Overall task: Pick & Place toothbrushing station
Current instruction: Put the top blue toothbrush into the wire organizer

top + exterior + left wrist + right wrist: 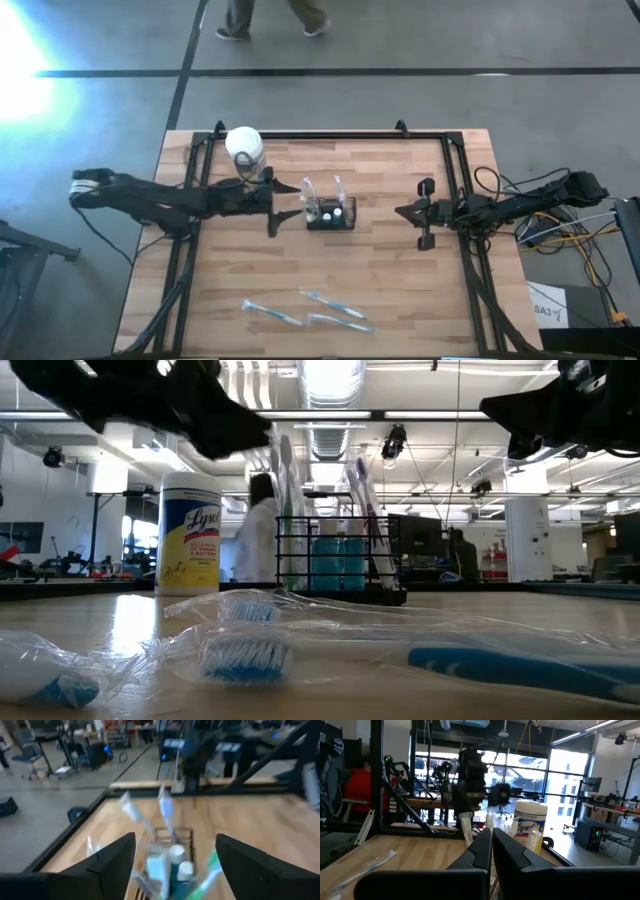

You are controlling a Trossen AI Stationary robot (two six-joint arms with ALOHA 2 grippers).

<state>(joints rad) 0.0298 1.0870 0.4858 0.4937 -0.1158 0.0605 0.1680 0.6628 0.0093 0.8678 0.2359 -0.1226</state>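
So the toothbrushing station (331, 214), a little black slotted holder with a couple of wrapped toothbrushes sticking up out of it and bottles inside, is sitting on the wooden surface (380, 280) pretty much dead center of the overhead frame. The left hand (283, 209) is just to the left of it with its fingers (107, 865) spread wide, not holding anything, and in the wrist shot the station sits right in the gap between them. The right hand (412, 213) is parked over at center-right, well apart from the station, fingers pinched together on nothing. There's a Lysol wipes canister (245, 146) toward the upper left of the surface, behind the left arm. Three more wrapped toothbrushes (310, 312) are lying flat along the bottom middle of the frame. Up top, a person's feet (273, 24) are on the floor beyond the surface.
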